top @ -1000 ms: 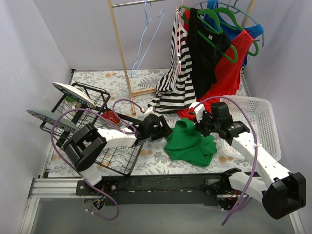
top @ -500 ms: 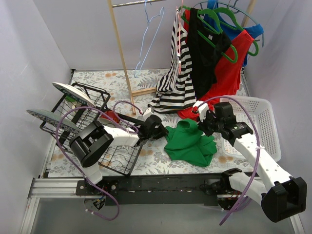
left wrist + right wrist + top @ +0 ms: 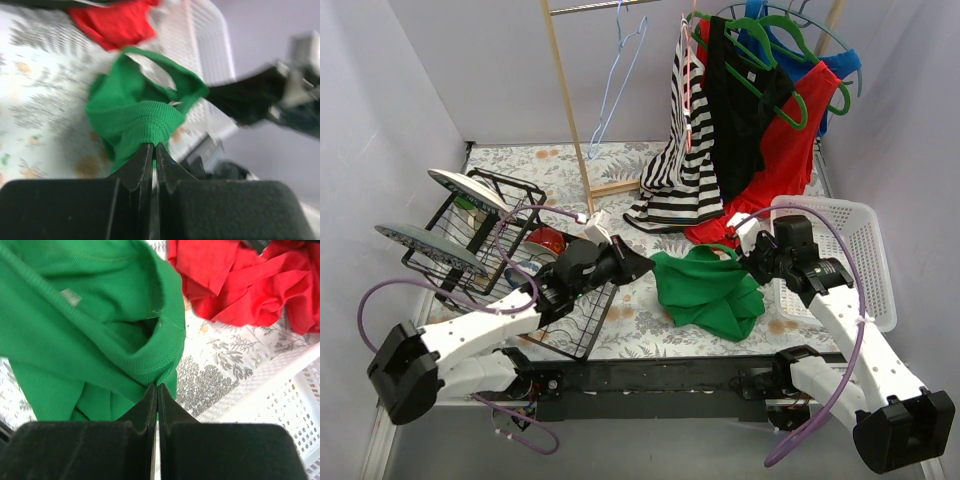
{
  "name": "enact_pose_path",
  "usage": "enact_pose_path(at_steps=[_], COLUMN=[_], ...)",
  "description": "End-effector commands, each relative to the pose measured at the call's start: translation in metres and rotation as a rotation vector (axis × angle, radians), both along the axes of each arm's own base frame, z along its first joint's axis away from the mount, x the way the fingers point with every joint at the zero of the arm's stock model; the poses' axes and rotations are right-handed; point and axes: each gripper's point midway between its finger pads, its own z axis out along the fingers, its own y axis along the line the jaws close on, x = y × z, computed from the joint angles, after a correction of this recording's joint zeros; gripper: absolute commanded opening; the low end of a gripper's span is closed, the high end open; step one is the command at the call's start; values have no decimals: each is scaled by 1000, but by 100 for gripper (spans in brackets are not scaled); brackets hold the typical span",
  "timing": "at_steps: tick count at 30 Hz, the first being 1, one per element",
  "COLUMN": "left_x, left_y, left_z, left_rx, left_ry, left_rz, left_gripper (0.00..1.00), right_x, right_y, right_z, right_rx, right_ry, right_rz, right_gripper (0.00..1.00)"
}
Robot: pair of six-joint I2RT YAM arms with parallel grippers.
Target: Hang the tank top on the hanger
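Tank top [image 3: 708, 295] sits bunched on the flowery table [image 3: 560, 160] between the two arms, and the left gripper [image 3: 640, 266] and right gripper [image 3: 740, 258] each pinch its edge tight.

Near the middle of the table [image 3: 620, 165], the tank top [image 3: 705, 292], pinched at its left edge by the left gripper [image 3: 642, 268] and at its right edge by the right gripper [image 3: 745, 262]. Left of it a dish rack [image 3: 572, 335] with plates [image 3: 470, 193] in it, right of it a basket [image 3: 820, 205]. Far behind, on the rail [image 3: 590, 6], the hanger [image 3: 620, 70], left of a cluster of hung garments [image 3: 740, 110] with lower ends down on the table just beyond the tank top.
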Motion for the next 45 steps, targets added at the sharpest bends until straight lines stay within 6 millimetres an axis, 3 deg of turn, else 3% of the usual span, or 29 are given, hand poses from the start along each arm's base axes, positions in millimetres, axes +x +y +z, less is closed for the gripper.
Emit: enact_pose_path(at_steps=[1,2,5,10,12,14,15,16,17,18,20,21,23,24,25,28,29,30,31,32,34,35,36,37,38,39,41,42,45], left_x=[-68,-94,-127,-157,-170,-177,-180,-180,-179,-176,-171,-171,-150,-146,-125,-97,-75,-62,-50,-23,8,31,40,56,76,83,109,115,145], left_y=[-1,-2,-1,-8,-15,-19,-20,-20,-19,-17,-11,-2,4,12,13,27,29,32,34,41,46,60,60,61,77,79,92,96,108], left_z=[-9,-15,-29,-43,-52,-56,-55,-55,-52,-51,-36,-41,-14,-13,8,31,61,61,75,106,125,138,174,176,192,221,238,264,278], left_rx=[-12,-39,-72,-77,-58,-42,-42,-33,-25,5,30,88,131,179,200,303,309,376,393,399,443,448,397,405,395,355,337,301,249], left_ry=[48,93,162,244,288,301,306,295,283,281,188,203,58,53,-22,-142,-214,-246,-280,-331,-381,-397,-460,-454,-468,-519,-527,-573,-571], left_rz=[-321,-425,-545,-685,-752,-793,-811,-818,-814,-793,-781,-758,-673,-638,-545,-444,-361,-345,-317,-226,-185,-122,-111,-103,-43,-28,30,59,102], left_gripper=[0,0,0,0,7,12,18,23,29,40,50,55,65,69,73,75,76,77,77,77,77,77,77,76,76,76,76,75,74], right_x=[-11,-16,-23,-51,-56,-54,-52,-51,-46,-44,-42,-36,-31,-26,-25,-16,-13,-7,-9,-7,-3,-4,-3,-3,-4,-6,-9,-9,-10], right_y=[-14,-15,-14,-30,-35,-39,-39,-39,-37,-35,-27,-21,-7,0,11,38,45,53,62,67,76,78,79,79,79,79,80,80,78], right_z=[-17,-22,-24,-47,-48,-44,-41,-37,-26,-20,-7,9,25,41,49,73,76,82,86,84,88,81,79,77,71,69,64,63,60], right_rx=[-114,-125,-154,-266,-292,-309,-312,-311,-300,-291,-246,-220,-152,-112,-57,96,133,173,231,257,312,321,326,326,325,327,339,341,351], right_ry=[38,55,79,184,185,155,143,130,100,87,71,39,21,-9,-16,-37,-32,-49,-36,-20,-29,-10,-5,-3,9,10,6,3,-5], right_rz=[65,87,161,265,275,263,258,256,248,249,256,256,278,274,297,321,326,333,350,353,374,378,381,382,379,383,386,384,382], right_gripper=[1,1,1,9,12,24,31,48,53,57,62,63,63,63,63,64,64,64,64,64,64,64,63,63,63,64,64,64,64])
